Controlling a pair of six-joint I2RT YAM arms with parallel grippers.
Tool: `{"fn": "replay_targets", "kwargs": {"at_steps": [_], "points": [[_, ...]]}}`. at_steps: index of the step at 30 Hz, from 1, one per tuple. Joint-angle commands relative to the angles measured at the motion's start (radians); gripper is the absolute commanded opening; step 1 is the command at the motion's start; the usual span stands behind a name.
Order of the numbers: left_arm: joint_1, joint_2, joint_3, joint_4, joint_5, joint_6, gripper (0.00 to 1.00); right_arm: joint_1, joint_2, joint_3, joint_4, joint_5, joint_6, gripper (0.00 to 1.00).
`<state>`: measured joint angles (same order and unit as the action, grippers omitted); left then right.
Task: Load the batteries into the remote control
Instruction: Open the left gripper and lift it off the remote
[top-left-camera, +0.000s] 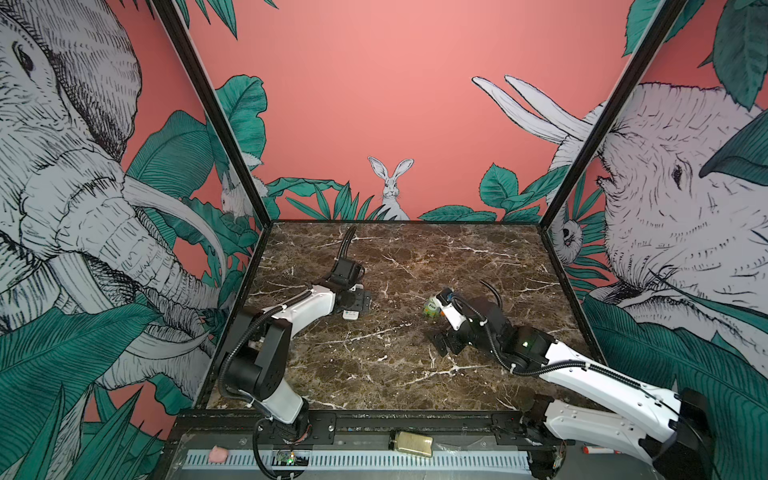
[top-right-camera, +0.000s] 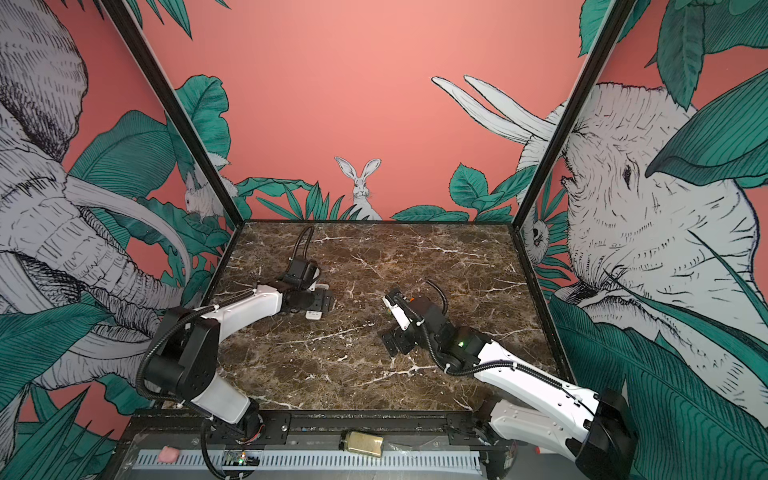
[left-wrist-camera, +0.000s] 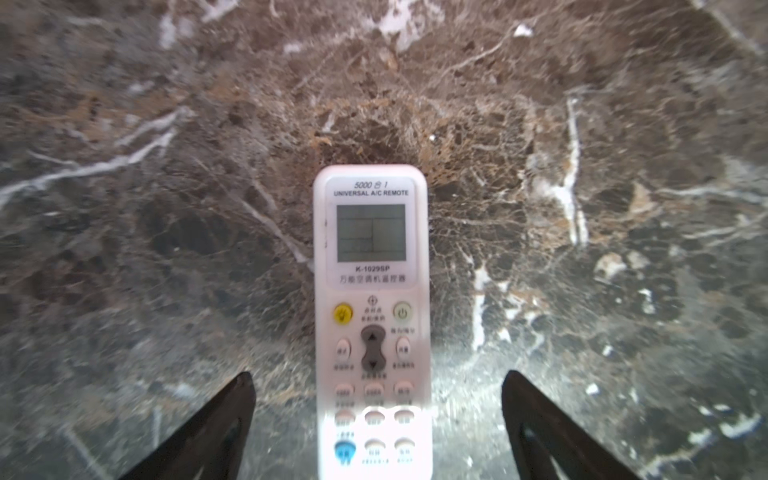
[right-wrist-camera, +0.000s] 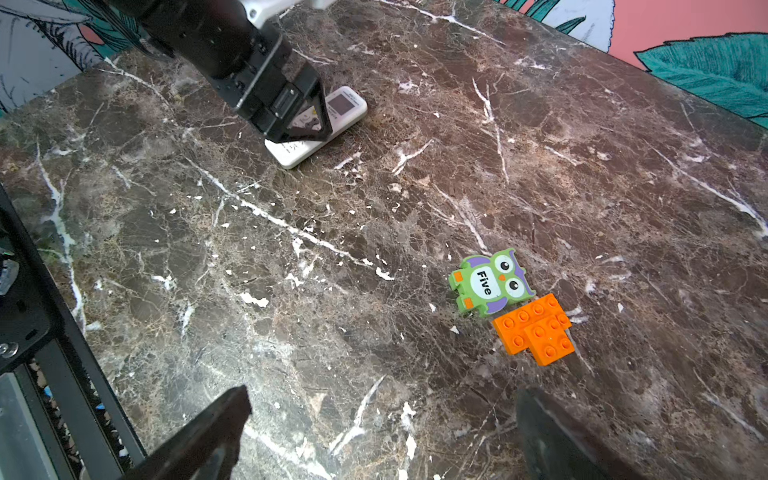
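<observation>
The remote control (left-wrist-camera: 372, 291) is a slim white handset lying face up on the dark marble, with its grey display and rows of buttons showing. My left gripper (left-wrist-camera: 378, 376) hangs just over its button end, open, with one finger on each side and a gap to the remote on both. Both top views show the remote's end (top-left-camera: 351, 315) (top-right-camera: 314, 314) poking out under that gripper (top-left-camera: 361, 301). My right gripper (right-wrist-camera: 383, 391) stands open over bare marble at mid-right (top-left-camera: 442, 343), with nothing between its fingers. The batteries are out of view.
A green owl block marked "Five" (right-wrist-camera: 490, 282) and joined orange bricks (right-wrist-camera: 536, 328) lie on the marble near the right arm's wrist (top-left-camera: 431, 308). On the front ledge outside the table are a yellowish jar with a black cap (top-left-camera: 411, 444) and a pink lump (top-left-camera: 217, 454).
</observation>
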<state>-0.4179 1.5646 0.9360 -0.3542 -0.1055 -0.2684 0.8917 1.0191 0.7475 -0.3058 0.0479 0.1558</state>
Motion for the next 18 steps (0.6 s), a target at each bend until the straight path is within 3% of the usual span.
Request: {"fn": "replay_targets", "kwargs": {"at_steps": [1,7,12,18], "points": [[0.004,-0.072,-0.032,-0.064,-0.038,0.037,0.96,0.0,0.002,0.005,-0.007,0.085,0.0,0.99],[0.004,-0.274,-0.169,0.035,-0.003,0.074,0.99,-0.011,-0.004,-0.018,-0.031,0.27,-0.037,0.99],[0.005,-0.446,-0.284,0.114,-0.081,0.048,0.99,-0.05,-0.005,-0.066,0.016,0.376,-0.055,0.99],[0.004,-0.506,-0.313,0.134,-0.097,0.012,0.99,-0.079,-0.06,-0.154,0.165,0.557,-0.066,0.99]]}}
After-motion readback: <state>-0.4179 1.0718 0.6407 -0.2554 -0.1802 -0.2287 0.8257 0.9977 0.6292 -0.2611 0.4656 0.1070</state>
